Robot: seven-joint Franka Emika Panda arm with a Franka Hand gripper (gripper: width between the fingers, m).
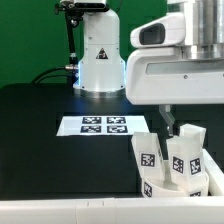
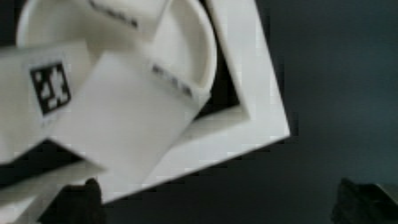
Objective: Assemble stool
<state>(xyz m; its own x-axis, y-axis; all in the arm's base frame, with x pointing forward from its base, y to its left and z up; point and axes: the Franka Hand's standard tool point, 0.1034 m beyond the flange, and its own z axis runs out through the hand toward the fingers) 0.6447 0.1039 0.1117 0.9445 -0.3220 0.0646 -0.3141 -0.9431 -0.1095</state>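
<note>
Exterior view first, and the arm is leaning in over the stool parts at the near edge of the table. Two chunky white legs (image 1: 147,158) (image 1: 186,160) stand up from the round seat (image 1: 178,186), on the side of the marker board (image 1: 104,126) that lies towards the camera and to the exterior view's right, close beside that board. The gripper (image 1: 169,129) hangs just above the legs, between them, its tips barely showing under the big white wrist housing.

The wrist view shows two dark fingertips (image 2: 75,203) set wide apart, nothing between them, touching nothing. So the jaws stand open and empty, with tagged white stool parts (image 2: 107,95) filling the picture beyond them.

My read: this is the approach to a leg. Done well, it means centring the open fingers over one leg only, squaring them to its flat sides, and coming down straight so the neighbour beside it isn't nudged. Close low enough for a firm hold, because a tilted grab would make the later seating awkward.
</note>
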